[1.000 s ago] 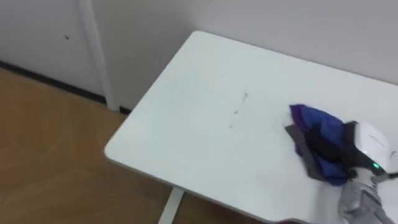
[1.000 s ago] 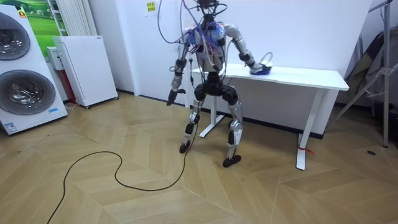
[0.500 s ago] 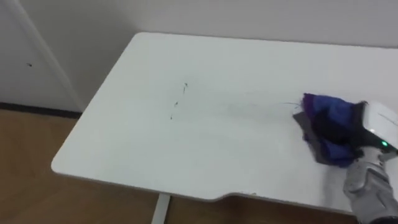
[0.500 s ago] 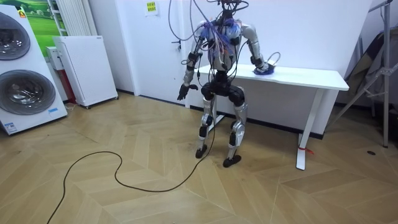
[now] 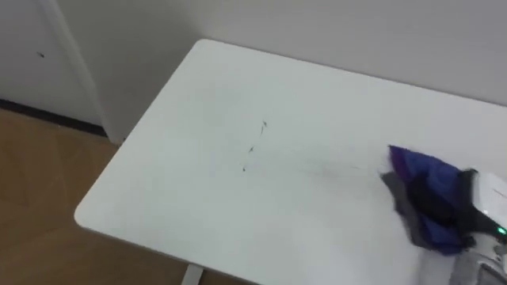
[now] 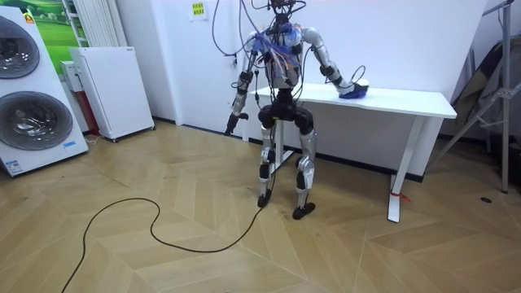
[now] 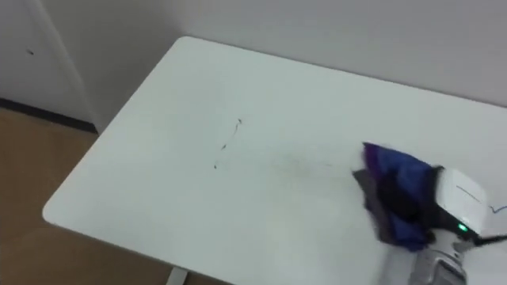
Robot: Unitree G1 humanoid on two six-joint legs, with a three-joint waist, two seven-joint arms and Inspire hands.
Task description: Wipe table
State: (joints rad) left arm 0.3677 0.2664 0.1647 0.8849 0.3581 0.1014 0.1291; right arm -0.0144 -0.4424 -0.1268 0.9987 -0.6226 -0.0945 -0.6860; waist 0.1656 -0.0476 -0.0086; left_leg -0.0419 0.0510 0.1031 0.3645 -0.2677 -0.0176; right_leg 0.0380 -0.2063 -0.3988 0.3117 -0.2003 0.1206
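- One white bench [image 5: 198,182] is the work surface. The robot stands before its end at the room view's left, with its right arm stretched out over the top. Dark marks are on the top, so I judge the wipe unfinished.
- One blue and grey cloth [image 5: 428,178] lies bunched on the bench toward the robot's right, well apart from the near left corner. Bunched like this it covers little, and spreading it flatter would let each pass clean a wider band.
- One right hand [image 7: 455,207] rests on the cloth from the robot's side. I cannot tell whether it clenches the cloth or only lies on it. A good stroke calls for even downward pressure and a steady drag to the left without lifting. It should stay off the front edge so the cloth does not slip over.
- One left hand [image 6: 232,125] hangs beside the body in the room view, idle and too small to tell clenched from released.
- Three small dark marks [image 5: 250,149] sit near the middle of the bench, left of the cloth and apart from it. The next sweep should cross them, with overlapping passes.
- Two washing machines [image 6: 32,122] stand stacked at the room view's left. Their doors look closed, and I cannot tell what is in them.
- One white cabinet [image 6: 110,89] stands just beside the machines, closed as well.
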